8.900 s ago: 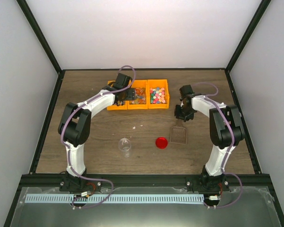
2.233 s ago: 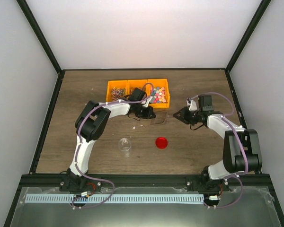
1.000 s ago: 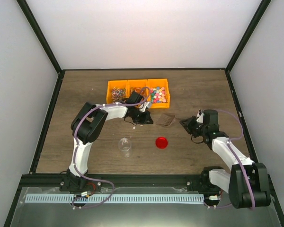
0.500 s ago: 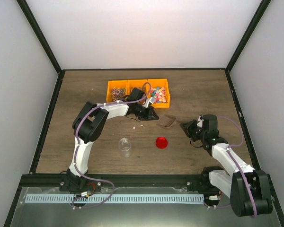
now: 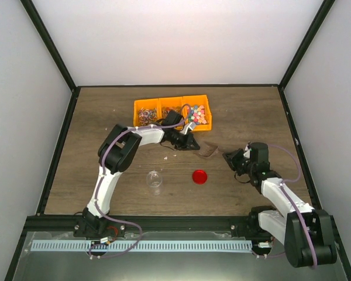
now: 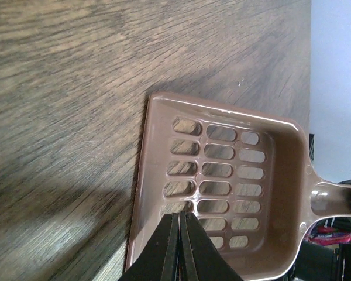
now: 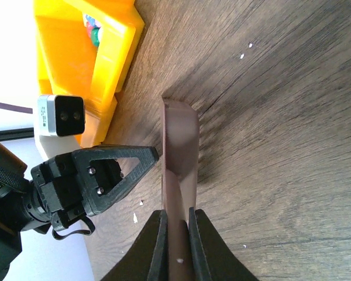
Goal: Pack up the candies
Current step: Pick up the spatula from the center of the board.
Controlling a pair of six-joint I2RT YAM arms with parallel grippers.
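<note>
Brown slotted scoop point(image 6: 281, 175), orange bin point(image 5: 169, 98), multicoloured candies point(image 5: 198, 115), red lid point(image 5: 199, 175), dark wood-grain table point(image 5: 118, 190), black left fingers point(image 6: 164, 252)

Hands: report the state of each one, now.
Left hand: closed, holding nothing, tips against the rim of the scoop.
Right hand: closed on the scoop's handle.

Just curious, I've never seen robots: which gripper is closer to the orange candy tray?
Left. The left gripper sits just in front of the orange tray; the right gripper is farther off, front right, holding the brown scoop.
</note>
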